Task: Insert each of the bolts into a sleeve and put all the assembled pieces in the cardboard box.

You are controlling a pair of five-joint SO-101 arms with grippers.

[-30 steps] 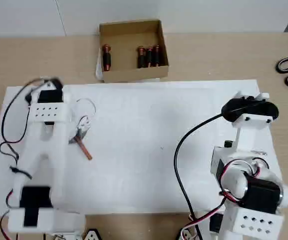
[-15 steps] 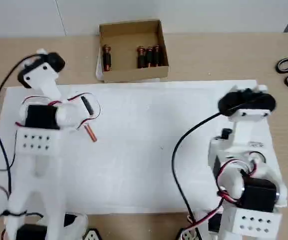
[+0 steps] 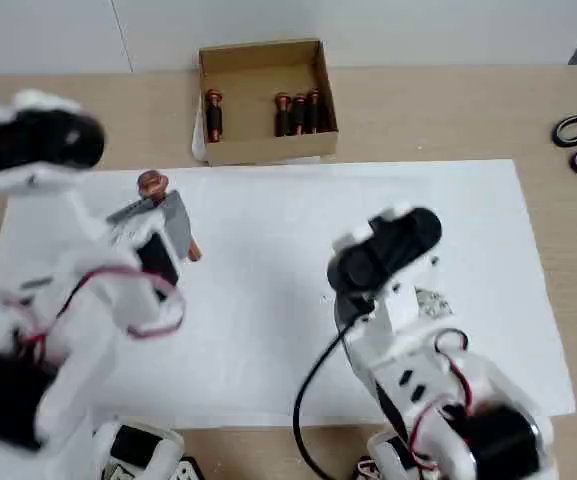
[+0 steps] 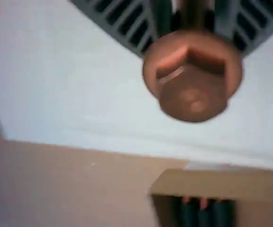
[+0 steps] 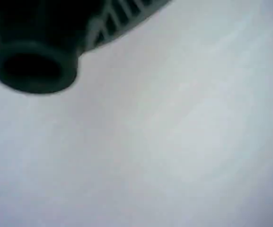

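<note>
Cardboard box [image 3: 253,105] holds four assembled pieces [image 3: 298,112]; left pincer [image 3: 166,218] pinching bolt [image 4: 192,75]; right pincer [image 5: 56,23] pinching sleeve [image 5: 32,66].

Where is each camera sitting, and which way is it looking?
High view: fixed above the table, looking down on the white sheet, cardboard box, left arm and right arm.
Left wrist view: on the left arm's wrist, looking along the left tool at the held bolt, with the box beyond.
Right wrist view: on the right arm's wrist, looking at the sheet past the right tool holding a sleeve.
Shared: high and left wrist views both show the bolt and box.
</note>
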